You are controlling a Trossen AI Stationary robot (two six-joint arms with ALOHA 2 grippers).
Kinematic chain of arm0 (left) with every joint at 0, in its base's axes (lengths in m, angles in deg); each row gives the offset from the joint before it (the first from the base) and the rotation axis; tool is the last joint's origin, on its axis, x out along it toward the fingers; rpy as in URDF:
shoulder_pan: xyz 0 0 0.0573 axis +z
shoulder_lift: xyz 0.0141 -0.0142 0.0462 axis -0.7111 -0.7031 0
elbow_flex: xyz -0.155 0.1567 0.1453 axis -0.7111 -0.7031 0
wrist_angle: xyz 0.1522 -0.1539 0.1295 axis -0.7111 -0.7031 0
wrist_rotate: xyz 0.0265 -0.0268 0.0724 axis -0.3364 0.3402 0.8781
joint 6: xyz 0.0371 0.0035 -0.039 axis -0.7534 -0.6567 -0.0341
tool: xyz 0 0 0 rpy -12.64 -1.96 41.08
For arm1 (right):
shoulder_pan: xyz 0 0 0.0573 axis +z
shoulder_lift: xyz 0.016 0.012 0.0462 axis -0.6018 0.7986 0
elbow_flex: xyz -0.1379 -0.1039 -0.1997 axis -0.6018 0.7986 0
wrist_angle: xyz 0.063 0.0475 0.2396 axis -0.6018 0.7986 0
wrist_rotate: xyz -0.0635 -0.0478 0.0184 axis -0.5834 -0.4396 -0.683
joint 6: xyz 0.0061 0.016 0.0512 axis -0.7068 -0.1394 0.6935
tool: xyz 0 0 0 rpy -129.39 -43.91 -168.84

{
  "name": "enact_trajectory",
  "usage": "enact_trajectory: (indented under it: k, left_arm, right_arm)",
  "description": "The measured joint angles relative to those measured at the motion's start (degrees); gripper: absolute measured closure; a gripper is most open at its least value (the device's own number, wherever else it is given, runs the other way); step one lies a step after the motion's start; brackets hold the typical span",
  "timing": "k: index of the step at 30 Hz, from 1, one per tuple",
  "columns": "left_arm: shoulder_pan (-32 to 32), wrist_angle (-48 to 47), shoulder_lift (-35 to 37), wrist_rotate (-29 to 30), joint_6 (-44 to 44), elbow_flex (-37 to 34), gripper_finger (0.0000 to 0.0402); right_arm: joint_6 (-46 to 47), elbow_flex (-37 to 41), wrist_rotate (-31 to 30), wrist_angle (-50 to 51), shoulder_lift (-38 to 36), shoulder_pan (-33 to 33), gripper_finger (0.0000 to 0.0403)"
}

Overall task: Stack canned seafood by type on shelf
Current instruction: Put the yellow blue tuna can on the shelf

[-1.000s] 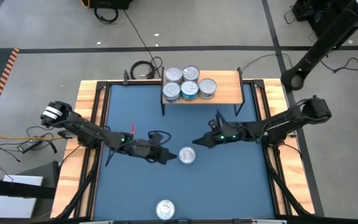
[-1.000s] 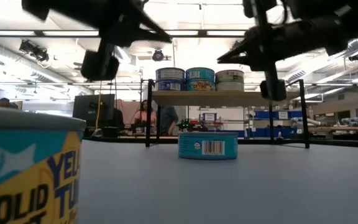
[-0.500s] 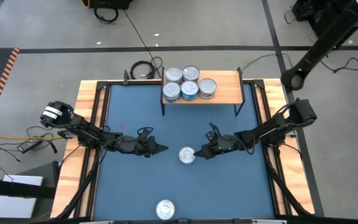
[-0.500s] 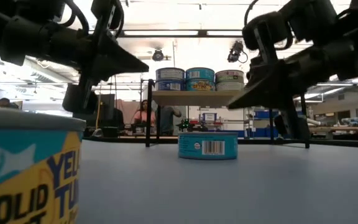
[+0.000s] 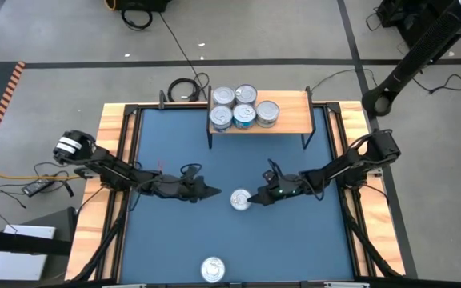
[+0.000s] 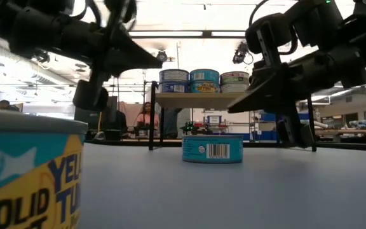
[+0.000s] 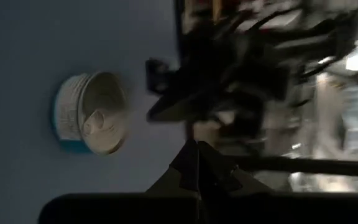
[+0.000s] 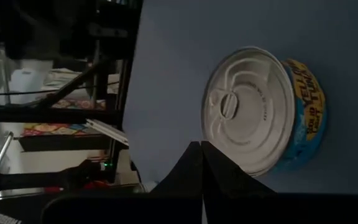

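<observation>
The left gripper (image 5: 213, 191) hovers closed and empty left of the mid-table can (image 5: 241, 200), as if waiting. The right gripper (image 5: 254, 199), fingers pressed together, hovers just above that can's right edge, perhaps to nudge it. Five cans (image 5: 244, 106) already crowd the shelf (image 5: 294, 112) far back; another can (image 5: 213, 270) waits near.

Tins (image 5: 240, 200): metal, shiny silver ribbed lids with pull tabs; sides wrapped in glossy printed teal-blue labels, near one (image 6: 27, 172) with yellow lettering. Shelf (image 5: 291, 114): light wood board, matt, visible grain; thin black metal legs. Table (image 5: 294, 240): blue top, smooth, matt; edged in pale wood strips. Grippers, left (image 5: 214, 191) and right (image 5: 252, 201): dark matt plastic or metal, cannot tell which. Floor: grey, smooth, slight sheen.
</observation>
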Motion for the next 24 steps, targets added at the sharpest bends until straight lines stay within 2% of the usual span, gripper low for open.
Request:
enact_trajectory:
  k: [4, 6, 10, 14, 18, 24]
  left_arm:
    - [0.04, -13.72, -4.07, -4.34, -1.59, 7.14, 0.04]
    - [0.06, -16.83, -6.18, -4.51, -1.94, 9.83, 0.04]
    - [0.73, -14.45, -10.12, -3.96, -3.23, 12.15, 0.0401]
    - [1.68, -9.82, -15.12, -6.94, -2.66, 12.69, 0.0401]
    - [2.34, -5.32, -19.99, -7.5, -1.13, 12.35, 0.0401]
    - [2.88, -2.37, -22.46, -7.37, -0.19, 13.37, 0.0401]
  right_arm:
    - [-1.12, 0.1, -0.14, 0.98, -1.64, -0.39, 0.0402]
    - [-1.17, 0.12, -0.2, 0.44, -1.94, -0.5, 0.0402]
    - [-1.26, 0.22, -0.17, 0.51, -2.84, -0.52, 0.0402]
    - [-1.6, 0.25, -0.17, 0.62, -3.75, -0.52, 0.0402]
    - [-1.87, 0.9, -0.18, 0.78, -4.99, -0.52, 0.0402]
    - [-2.67, 1.31, 0.02, 0.94, -6.34, -0.52, 0.0402]
